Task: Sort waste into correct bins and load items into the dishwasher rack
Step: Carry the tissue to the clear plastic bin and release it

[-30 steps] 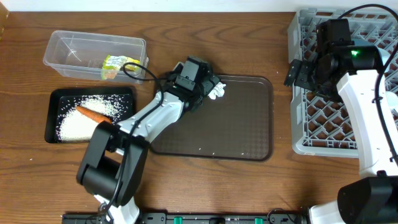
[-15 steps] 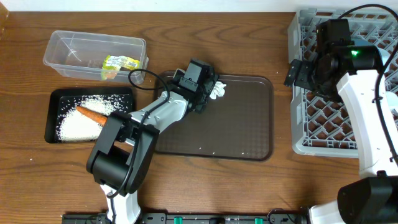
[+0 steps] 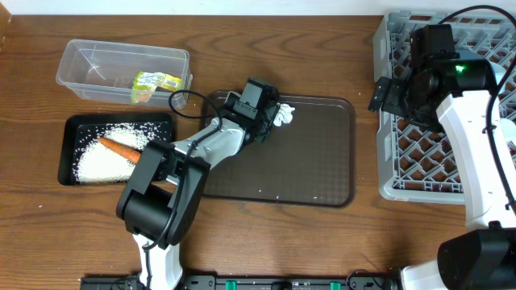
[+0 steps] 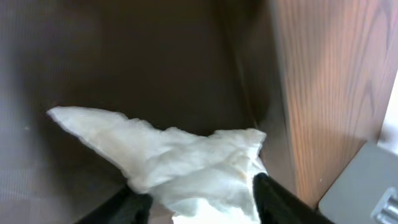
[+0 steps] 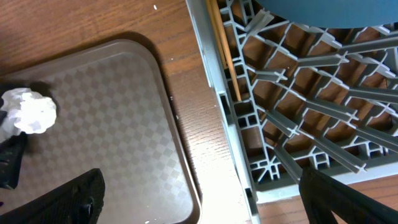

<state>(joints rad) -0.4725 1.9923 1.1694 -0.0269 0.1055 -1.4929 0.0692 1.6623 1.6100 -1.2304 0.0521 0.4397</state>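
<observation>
A crumpled white tissue (image 3: 282, 117) lies near the middle of the far edge of the brown serving tray (image 3: 306, 169). My left gripper (image 3: 272, 119) is down on it. In the left wrist view the tissue (image 4: 180, 162) fills the gap, and both black fingers press against its sides. My right gripper (image 3: 387, 95) hangs open over the left edge of the grey dishwasher rack (image 3: 419, 153). Its wrist view shows wooden chopsticks (image 5: 225, 56) and part of the dark blue dish (image 5: 329, 12) inside the rack. The black tray (image 3: 68, 149) holds rice (image 3: 101, 161) and a carrot (image 3: 121, 148). The clear tub (image 3: 89, 56) holds the green-yellow wrapper (image 3: 153, 84).
The two bins sit at the left of the wooden table, the clear tub behind the black tray. A narrow strip of bare table (image 5: 205, 143) separates the brown tray from the rack. The right arm hides part of the rack from above.
The left gripper has slid a little right onto the tissue, and its fingers have closed in against it. The right arm has not moved.
</observation>
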